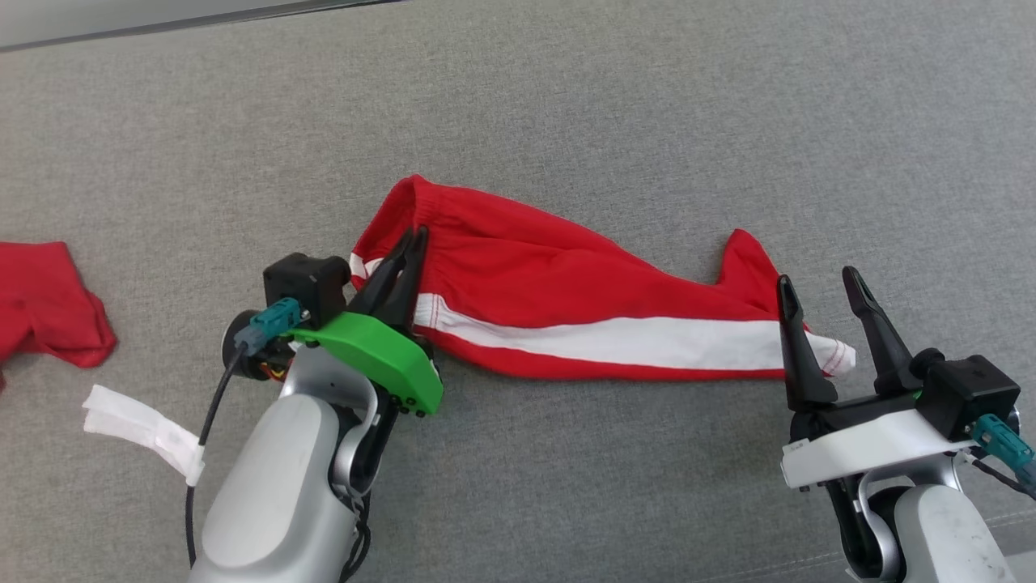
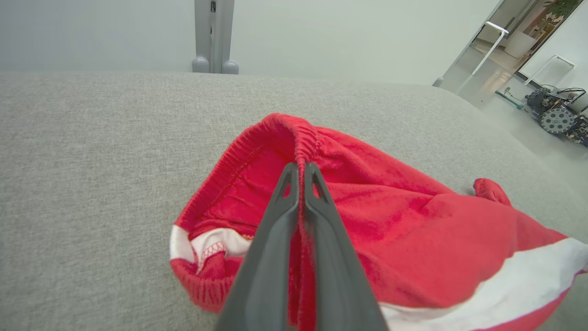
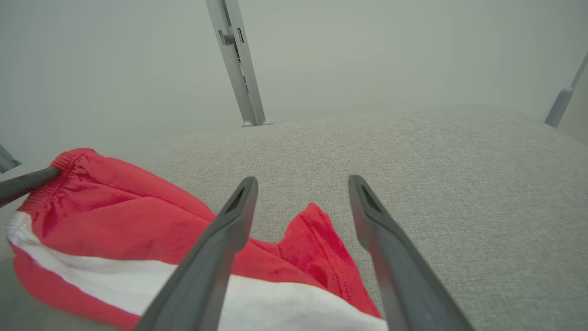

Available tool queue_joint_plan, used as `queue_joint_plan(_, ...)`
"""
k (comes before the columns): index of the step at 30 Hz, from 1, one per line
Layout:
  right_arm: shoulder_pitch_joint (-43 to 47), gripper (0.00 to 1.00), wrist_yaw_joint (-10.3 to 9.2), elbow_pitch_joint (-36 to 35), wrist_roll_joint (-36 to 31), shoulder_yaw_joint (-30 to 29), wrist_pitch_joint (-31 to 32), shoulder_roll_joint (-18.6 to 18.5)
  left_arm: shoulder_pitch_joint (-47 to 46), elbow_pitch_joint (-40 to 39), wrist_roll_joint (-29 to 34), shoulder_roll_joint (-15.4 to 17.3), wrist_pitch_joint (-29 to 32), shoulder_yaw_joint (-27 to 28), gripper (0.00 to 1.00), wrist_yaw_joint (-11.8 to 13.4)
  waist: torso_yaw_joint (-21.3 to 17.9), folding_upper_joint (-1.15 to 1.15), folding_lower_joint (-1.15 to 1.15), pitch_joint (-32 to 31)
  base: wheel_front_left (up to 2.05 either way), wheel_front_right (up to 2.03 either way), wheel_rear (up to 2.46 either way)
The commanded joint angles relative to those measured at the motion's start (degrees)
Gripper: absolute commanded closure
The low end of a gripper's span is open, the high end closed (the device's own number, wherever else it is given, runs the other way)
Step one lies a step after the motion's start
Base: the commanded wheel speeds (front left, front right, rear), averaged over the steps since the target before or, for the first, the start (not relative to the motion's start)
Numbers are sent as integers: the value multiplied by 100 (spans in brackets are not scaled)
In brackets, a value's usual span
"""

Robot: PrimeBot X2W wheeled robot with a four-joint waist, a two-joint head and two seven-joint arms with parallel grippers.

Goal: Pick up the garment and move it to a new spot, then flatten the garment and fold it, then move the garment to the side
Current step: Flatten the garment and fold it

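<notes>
The garment (image 1: 550, 283) is a pair of red shorts with a white side stripe, lying stretched across the grey fabric surface. My left gripper (image 1: 414, 236) is shut on its elastic waistband, a fold of red cloth pinched between the two dark fingers (image 2: 321, 220). The waistband (image 2: 257, 147) gapes open to the left of the fingers. My right gripper (image 1: 821, 291) stands open over the leg end of the garment (image 3: 317, 239), its fingers apart on either side of the hem. The left arm's finger tip (image 3: 27, 181) touches the waistband at the far left in the right wrist view.
A second red garment (image 1: 44, 304) lies at the left edge of the grey surface (image 1: 566, 105). A white strip of tape or cloth (image 1: 142, 429) lies near the left forearm. Metal frame legs (image 3: 239, 64) stand beyond the far edge. A wheeled machine (image 2: 556, 115) sits on the floor.
</notes>
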Motion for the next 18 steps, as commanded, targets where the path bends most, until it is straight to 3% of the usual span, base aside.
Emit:
queue_joint_plan(1, -83, 0, -8, 25, 49, -10, -34, 13, -155, 82, 32, 41, -90, 78, 100, 64, -35, 0, 0, 38, 0, 0, 0)
queue_joint_plan(12, -166, 0, -7, 95, -12, -147, -85, 34, -209, 650, -103, 287, -693, 746, 100, 605, -29, 0, 0, 61, 0, 0, 0)
queue_joint_plan(17, -205, 0, -8, 52, -66, -179, -91, 34, 22, 550, -195, 333, -715, 764, 100, 547, 76, 0, 0, 43, 0, 0, 0)
queue_joint_plan(18, -217, 0, -8, 43, -77, -175, -83, 27, 78, 503, -217, 314, -740, 740, 25, 511, 92, 0, 0, 35, 0, 0, 0)
